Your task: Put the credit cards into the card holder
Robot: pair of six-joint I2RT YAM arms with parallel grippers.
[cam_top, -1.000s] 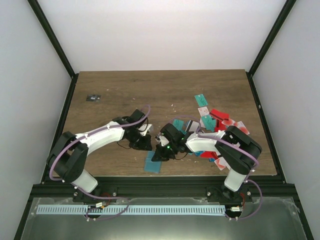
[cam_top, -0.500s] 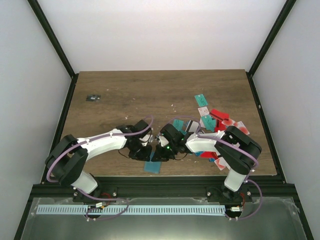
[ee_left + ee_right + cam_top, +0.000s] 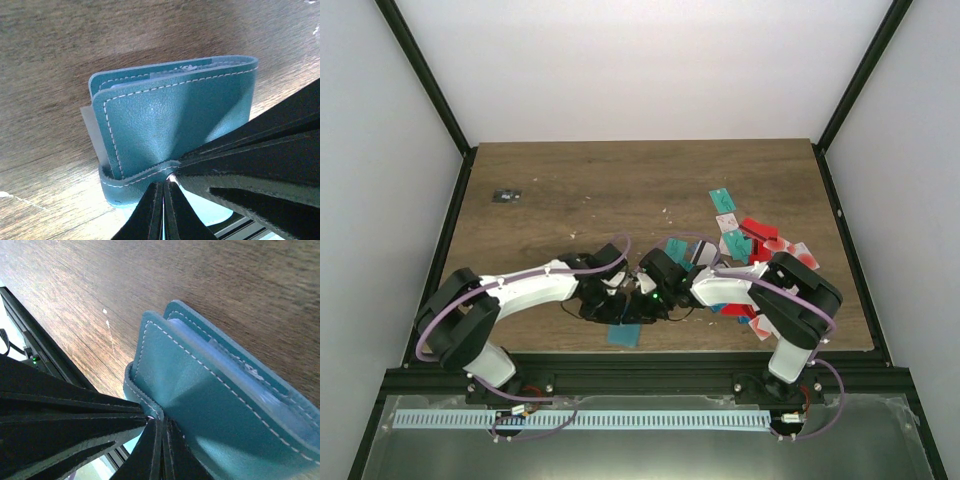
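One squarish card holder (image 3: 170, 120) (grained teal, white-stitched)

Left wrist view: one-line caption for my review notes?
Left gripper pinching one edge of the folded card holder, wooden table behind.

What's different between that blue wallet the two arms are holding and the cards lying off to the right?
The card holder is pinched at its edge by the left gripper and right gripper; the credit cards lie loose on the table. The holder is one folded, stitched piece; the cards are many flat slips. The holder is all teal; the cards mix teal, red and white. Teal is shared.
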